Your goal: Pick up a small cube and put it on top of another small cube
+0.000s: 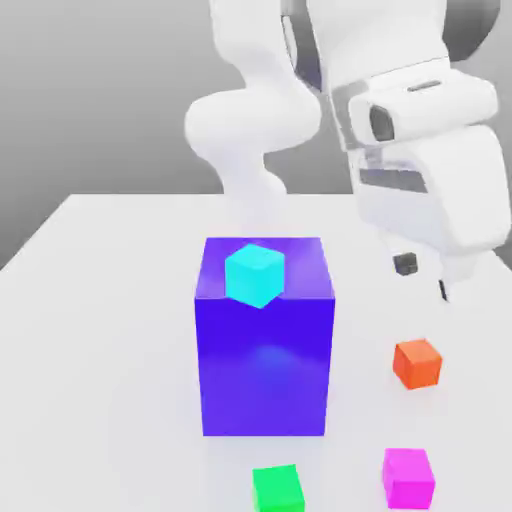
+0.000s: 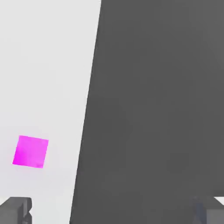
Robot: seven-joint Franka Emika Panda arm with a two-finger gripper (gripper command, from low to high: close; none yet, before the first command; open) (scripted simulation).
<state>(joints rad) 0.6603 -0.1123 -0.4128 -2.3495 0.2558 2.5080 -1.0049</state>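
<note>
Gripper [image 1: 423,277] hangs with jaws spread wide, grasping nothing; the magenta cube [image 1: 408,476] lies on the table [image 1: 100,300] well below, apart from the green cube [image 1: 277,489]

Small magenta cube [image 1: 408,476] on table; green cube [image 1: 277,489] nearby, apart

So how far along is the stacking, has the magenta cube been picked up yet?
Not yet. Nothing is done: the magenta cube sits on the table, apart from the green cube. In hand: the gripper hangs open and empty above the table at the exterior view's right, near the orange cube; the hand view shows the magenta cube below. Left: grasp, lift, set it on green.
</note>
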